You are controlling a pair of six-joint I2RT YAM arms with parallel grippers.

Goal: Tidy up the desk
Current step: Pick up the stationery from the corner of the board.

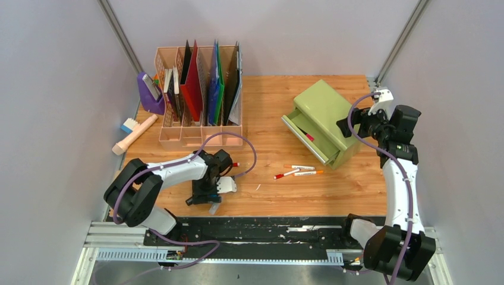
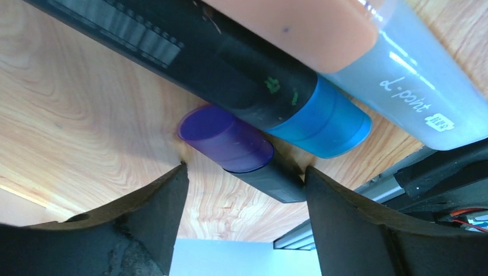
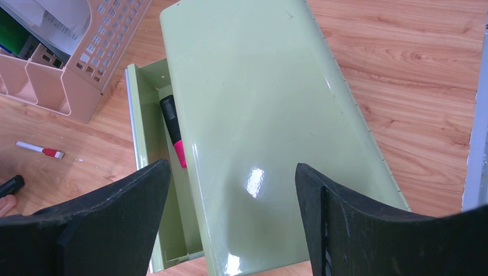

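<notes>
Markers [image 2: 227, 138] by parted left fingers [image 2: 144, 230]

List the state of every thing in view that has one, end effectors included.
Drawer: pulled open, black-and-pink marker inside.
File organizer: upright, folders standing in it.
Pens: lying loose on the desk.
Purple-capped marker: capped, lying flat.
Left end effector: open, over that marker.
Right end effector: open, empty, above the green cabinet.
</notes>
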